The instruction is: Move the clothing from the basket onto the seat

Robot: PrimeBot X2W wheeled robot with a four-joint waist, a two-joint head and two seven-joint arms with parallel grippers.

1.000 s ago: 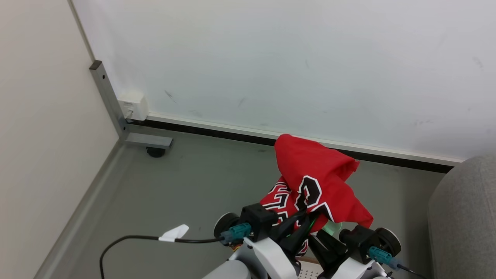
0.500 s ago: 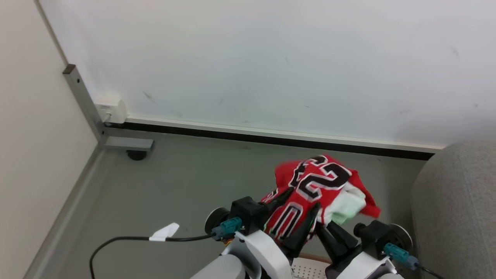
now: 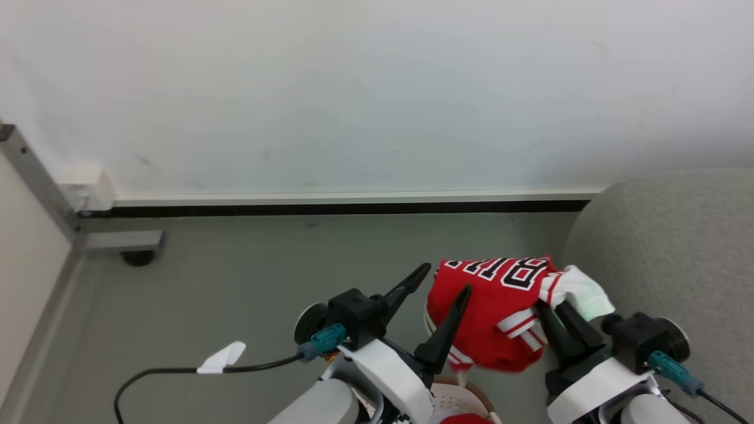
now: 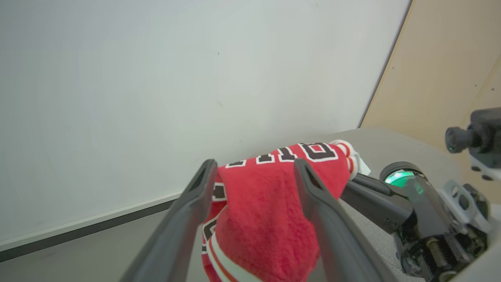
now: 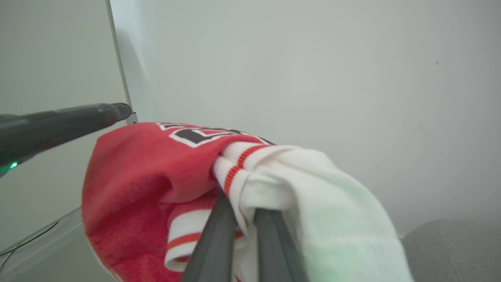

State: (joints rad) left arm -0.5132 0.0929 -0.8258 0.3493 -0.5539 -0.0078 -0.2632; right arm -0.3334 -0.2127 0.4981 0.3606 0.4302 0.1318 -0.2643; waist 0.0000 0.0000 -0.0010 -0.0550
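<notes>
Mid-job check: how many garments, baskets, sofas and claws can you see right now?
Basket: 1
Sofa: 1
Garments: 2, jersey and a red piece low in the head view
Claws: 2, left claw and right claw
Total: 6

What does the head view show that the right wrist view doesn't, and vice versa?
Head view, not right wrist: the basket rim, the left hand's camera cable, and the left hand spread open. Right wrist, not head: a close look at the right hand pinched shut on the white striped trim of the jersey. Both: the jersey and the grey seat.
</notes>
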